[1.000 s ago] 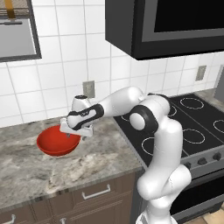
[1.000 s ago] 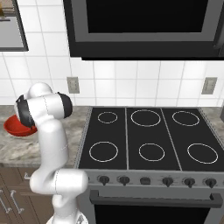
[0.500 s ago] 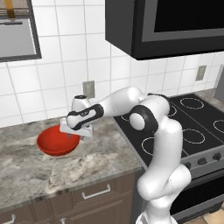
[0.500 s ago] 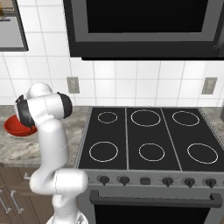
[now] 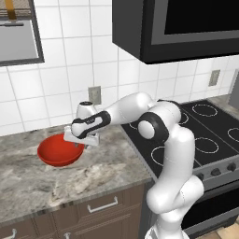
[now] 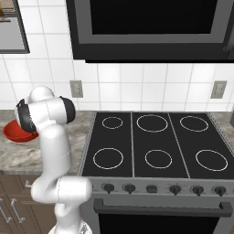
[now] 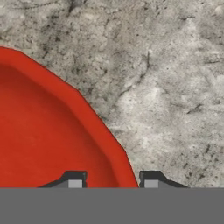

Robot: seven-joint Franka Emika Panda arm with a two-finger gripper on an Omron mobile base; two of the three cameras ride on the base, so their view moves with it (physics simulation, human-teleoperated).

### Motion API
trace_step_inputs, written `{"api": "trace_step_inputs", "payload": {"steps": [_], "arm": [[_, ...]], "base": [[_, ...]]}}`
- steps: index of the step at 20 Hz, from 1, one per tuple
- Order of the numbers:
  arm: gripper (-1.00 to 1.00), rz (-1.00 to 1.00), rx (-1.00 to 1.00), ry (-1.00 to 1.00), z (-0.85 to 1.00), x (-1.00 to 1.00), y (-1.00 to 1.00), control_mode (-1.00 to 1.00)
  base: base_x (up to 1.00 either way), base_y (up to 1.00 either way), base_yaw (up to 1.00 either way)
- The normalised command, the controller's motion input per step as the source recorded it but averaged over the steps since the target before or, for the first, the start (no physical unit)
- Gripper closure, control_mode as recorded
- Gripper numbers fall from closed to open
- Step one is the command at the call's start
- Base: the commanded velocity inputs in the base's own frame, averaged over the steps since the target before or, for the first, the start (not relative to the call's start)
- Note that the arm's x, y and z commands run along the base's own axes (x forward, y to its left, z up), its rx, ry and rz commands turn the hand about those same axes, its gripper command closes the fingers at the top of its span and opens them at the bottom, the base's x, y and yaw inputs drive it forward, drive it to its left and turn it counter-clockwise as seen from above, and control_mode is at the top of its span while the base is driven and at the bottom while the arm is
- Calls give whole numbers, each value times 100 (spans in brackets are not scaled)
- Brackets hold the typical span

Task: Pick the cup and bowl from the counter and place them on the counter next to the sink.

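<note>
Bowl [image 7: 48, 131] pick step: gripper [image 7: 113, 181] straddles rim, jaws part-open, not clamped yet afaict. Next: finish pinch, lift off table [image 5: 70, 182].

No readable text, label, brand, number or sign appears anywhere: none on the tiled wall, the wall outlets, the stove front or the cabinet fronts
</note>
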Motion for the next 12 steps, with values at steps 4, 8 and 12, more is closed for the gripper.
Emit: {"api": "trace_step_inputs", "payload": {"steps": [4, 8, 12], "arm": [[100, 0, 0, 2, 11, 16, 0, -100], [100, 0, 0, 2, 50, -4, 0, -100], [100, 0, 2, 0, 65, -29, -1, -100]], "base": [[0, 0, 0], [0, 0, 0], [0, 0, 0]]}}
